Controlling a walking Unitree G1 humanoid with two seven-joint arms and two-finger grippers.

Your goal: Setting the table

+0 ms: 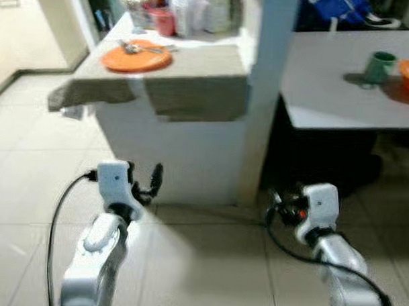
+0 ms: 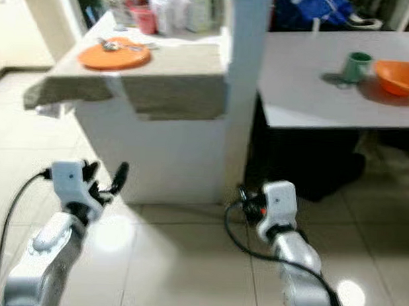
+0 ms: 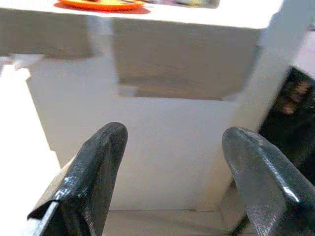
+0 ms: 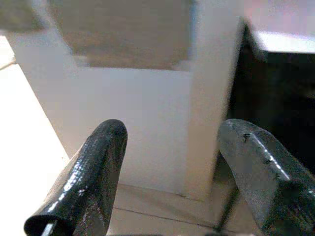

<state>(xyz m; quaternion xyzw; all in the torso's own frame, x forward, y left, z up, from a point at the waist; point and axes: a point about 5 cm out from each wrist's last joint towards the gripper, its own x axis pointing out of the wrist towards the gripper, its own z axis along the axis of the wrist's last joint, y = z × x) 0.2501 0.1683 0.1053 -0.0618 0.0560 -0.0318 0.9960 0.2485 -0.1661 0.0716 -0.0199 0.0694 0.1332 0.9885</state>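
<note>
Grippers, left (image 3: 172, 172) and right (image 4: 172, 172), gape empty before cloth-draped counter (image 1: 193, 79) bearing orange plate (image 1: 136, 57).

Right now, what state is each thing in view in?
Orange plate: on the cloth-covered counter, cutlery lying on it.
Green cup: upright on the white table.
Orange bowl: upright beside the cup.
Left gripper: jaws open, empty.
Right gripper: jaws open, empty.

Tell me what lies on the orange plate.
On the plate lies metal cutlery, seemingly a spoon or fork; blur hides which. The plate sits on a grey cloth, which covers the counter beneath.
</note>
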